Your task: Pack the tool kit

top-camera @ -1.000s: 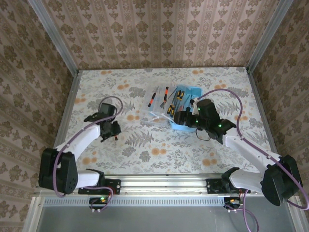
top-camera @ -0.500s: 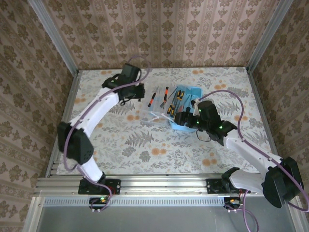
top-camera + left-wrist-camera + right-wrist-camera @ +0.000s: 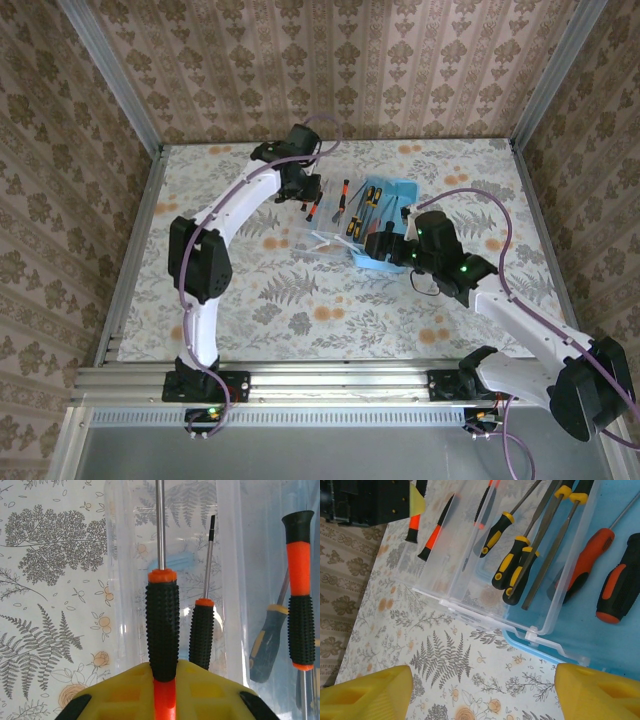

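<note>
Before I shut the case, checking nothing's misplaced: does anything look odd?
No. Two orange-and-black screwdrivers lie in the clear part of the case, not in the blue tray with the other tools; the left pincer grips a third.

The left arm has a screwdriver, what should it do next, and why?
Probably let go of the screwdriver in the clear part of the case, then back away. The left tool is shut on its handle, and it is over the clear part, where the others like it lie.

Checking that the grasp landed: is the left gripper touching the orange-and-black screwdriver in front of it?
Touching. The left wrist view shows the left gripper shut on the screwdriver, its handle end pinched between the yellow fingers.
</note>
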### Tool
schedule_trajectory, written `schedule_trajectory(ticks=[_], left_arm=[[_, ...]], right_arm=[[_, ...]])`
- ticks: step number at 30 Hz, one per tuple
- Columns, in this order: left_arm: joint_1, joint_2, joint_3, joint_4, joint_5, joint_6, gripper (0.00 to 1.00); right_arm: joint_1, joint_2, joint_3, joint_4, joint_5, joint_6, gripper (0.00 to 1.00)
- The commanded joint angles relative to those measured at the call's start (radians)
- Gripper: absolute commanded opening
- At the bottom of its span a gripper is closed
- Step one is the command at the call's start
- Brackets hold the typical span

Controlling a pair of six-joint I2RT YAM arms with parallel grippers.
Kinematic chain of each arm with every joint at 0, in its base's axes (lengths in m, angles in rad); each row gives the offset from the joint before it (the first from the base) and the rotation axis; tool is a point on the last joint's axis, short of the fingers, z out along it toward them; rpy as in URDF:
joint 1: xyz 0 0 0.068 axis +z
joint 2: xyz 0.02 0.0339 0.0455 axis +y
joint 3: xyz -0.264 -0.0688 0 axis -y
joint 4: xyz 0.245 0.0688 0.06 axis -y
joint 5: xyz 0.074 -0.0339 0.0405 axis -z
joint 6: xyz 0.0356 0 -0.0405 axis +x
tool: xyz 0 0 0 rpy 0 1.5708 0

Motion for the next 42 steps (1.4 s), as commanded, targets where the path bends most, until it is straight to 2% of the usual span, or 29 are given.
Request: schedule_trajectory(ticks=[1, 14, 23, 26, 29, 33, 36, 38, 39, 40, 41, 42], left_arm=[[-0.004, 0.023, 0.071, -0.064, -0.008, 0.040, 0.16], [-0.020, 0.071, 0.067, -0.082, -0.004, 0.038, 0.20], [-0.031, 0.028, 0.081, -0.098, 0.009, 0.038, 0.37], [-0.033, -0.021, 0.072, -0.099, 0.000, 0.040, 0.39], [-0.030, -0.105, 0.021, -0.077, -0.012, 0.043, 0.47], [0.005, -0.270, -0.134, -0.001, -0.019, 0.025, 0.52], [0.047, -0.443, -0.340, 0.112, -0.007, -0.002, 0.58], [0.077, -0.571, -0.512, 0.221, -0.009, -0.025, 0.65], [0.095, -0.639, -0.603, 0.279, -0.007, -0.038, 0.71], [0.111, -0.698, -0.684, 0.329, -0.002, -0.050, 0.82], [0.148, -0.740, -0.744, 0.361, 0.011, -0.057, 0.87], [0.180, -0.779, -0.804, 0.388, 0.034, -0.066, 0.96]], right_arm=[[-0.001, -0.021, -0.014, -0.016, 0.027, -0.009, 0.76], [-0.003, -0.040, -0.014, -0.029, 0.026, -0.007, 0.76], [-0.004, -0.032, -0.007, -0.036, 0.027, -0.014, 0.76], [-0.005, -0.036, 0.003, -0.049, 0.036, -0.023, 0.77], [-0.009, -0.038, 0.024, -0.084, 0.049, -0.047, 0.76], [-0.026, -0.042, 0.048, -0.146, 0.086, -0.089, 0.77], [-0.047, -0.036, 0.057, -0.187, 0.104, -0.125, 0.78], [-0.061, -0.037, 0.049, -0.202, 0.133, -0.133, 0.83], [-0.068, -0.039, 0.041, -0.202, 0.148, -0.128, 0.88], [-0.073, -0.043, 0.033, -0.202, 0.176, -0.120, 0.93], [-0.079, -0.047, 0.026, -0.199, 0.202, -0.112, 1.00], [-0.086, -0.051, 0.017, -0.194, 0.230, -0.104, 1.00]])
